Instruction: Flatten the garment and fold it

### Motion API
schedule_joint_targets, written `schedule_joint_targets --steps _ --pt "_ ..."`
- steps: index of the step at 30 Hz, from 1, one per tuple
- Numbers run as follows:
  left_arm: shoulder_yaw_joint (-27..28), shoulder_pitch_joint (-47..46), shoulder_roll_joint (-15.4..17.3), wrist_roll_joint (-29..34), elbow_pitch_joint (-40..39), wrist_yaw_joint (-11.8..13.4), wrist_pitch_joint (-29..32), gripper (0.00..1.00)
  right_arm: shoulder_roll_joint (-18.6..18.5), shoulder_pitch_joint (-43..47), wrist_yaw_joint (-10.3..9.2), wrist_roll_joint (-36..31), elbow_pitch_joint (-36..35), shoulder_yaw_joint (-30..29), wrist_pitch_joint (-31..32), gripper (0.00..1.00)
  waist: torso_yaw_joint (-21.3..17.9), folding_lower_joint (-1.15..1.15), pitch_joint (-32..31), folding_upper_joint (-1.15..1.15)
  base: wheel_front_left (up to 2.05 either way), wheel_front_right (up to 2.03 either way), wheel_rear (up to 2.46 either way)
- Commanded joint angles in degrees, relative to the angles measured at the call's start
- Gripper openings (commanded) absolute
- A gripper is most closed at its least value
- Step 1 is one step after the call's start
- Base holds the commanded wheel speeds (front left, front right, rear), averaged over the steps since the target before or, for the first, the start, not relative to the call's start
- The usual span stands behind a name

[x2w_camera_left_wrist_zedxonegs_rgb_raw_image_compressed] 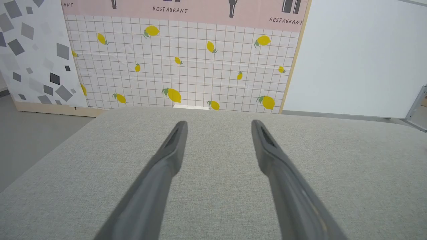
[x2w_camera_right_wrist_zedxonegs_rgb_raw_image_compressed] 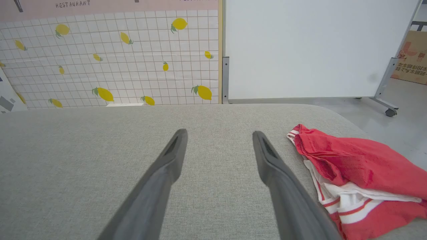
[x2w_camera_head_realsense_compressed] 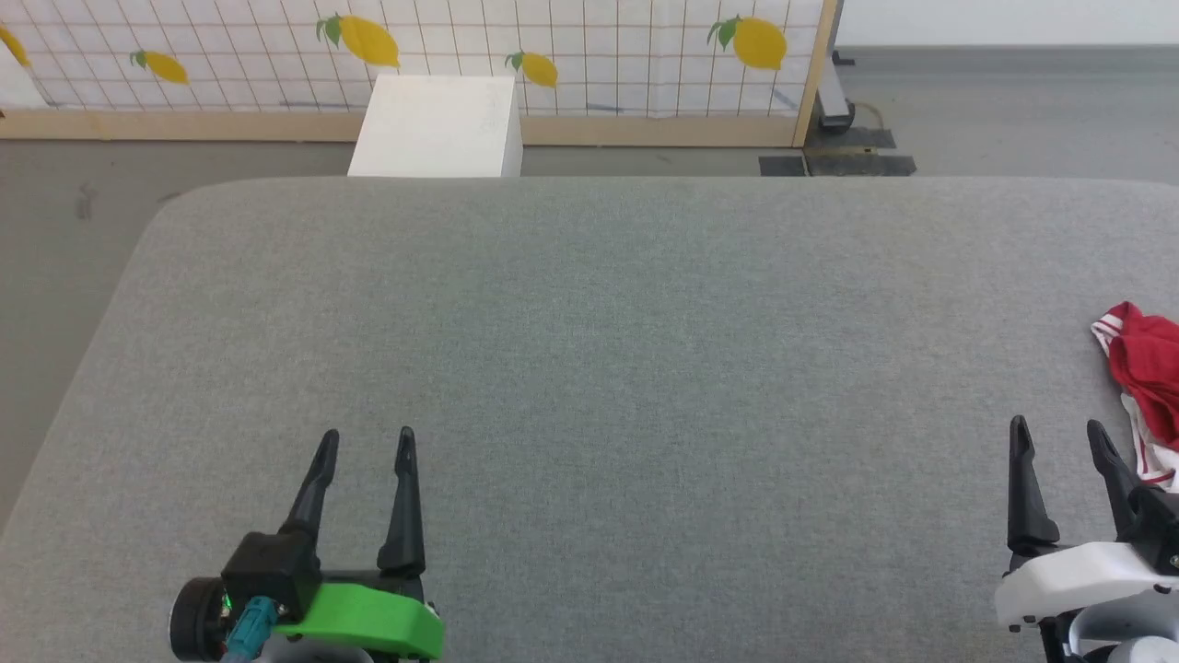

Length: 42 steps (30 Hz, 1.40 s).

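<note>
Red and crumpled, the garment (x2w_camera_right_wrist_zedxonegs_rgb_raw_image_compressed: pixel 360 166) lies heaped at the right edge of the tabletop (x2w_camera_head_realsense_compressed: pixel 589 322), just beside the right tool (x2w_camera_head_realsense_compressed: pixel 1056 424), which like the left tool (x2w_camera_head_realsense_compressed: pixel 368 433) is spread and empty, so flattening and folding both remain.

Garment (x2w_camera_head_realsense_compressed: pixel 1147 364) bunched, cut off by head view's right edge.

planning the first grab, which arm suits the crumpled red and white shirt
Right, likely. The open right gripper is just beside the crumpled red and white shirt on the grey padded table; the open left gripper is far across it.
</note>
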Motion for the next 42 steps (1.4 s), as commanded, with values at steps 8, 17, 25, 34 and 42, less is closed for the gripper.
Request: schedule_joint_targets --steps 8,17,25,34,42 --pt "2.0 0.0 -1.6 1.6 -0.6 -0.8 0.0 0.0 0.0 -0.1 0.0 0.2 -0.1 0.2 -0.7 0.0 0.1 0.0 2.1 0.0 0.0 0.0 0.0" --pt "2.4 -0.1 -1.8 2.1 -0.6 -0.9 0.6 0.0 0.0 0.0 0.0 0.1 -0.5 0.8 -0.2 0.0 0.2 0.0 2.0 0.0 0.0 0.0 0.0" --pt "2.9 -0.4 -2.1 3.0 -0.4 -1.2 1.6 0.0 0.0 0.0 -0.01 0.0 -1.1 1.7 0.6 0.0 0.3 0.0 1.8 0.0 0.0 0.0 0.0" --pt "3.5 -0.6 -2.4 3.9 -0.3 -1.4 2.6 0.0 0.0 0.1 -0.02 -0.1 -1.8 2.7 1.4 0.0 0.4 0.0 1.6 0.0 0.0 0.0 0.0" --pt "4.1 -0.8 -2.6 4.7 -0.1 -1.7 3.5 0.0 0.0 0.2 -0.02 -0.3 -2.4 3.5 2.2 0.0 0.5 0.0 1.4 0.0 0.0 0.0 0.0"
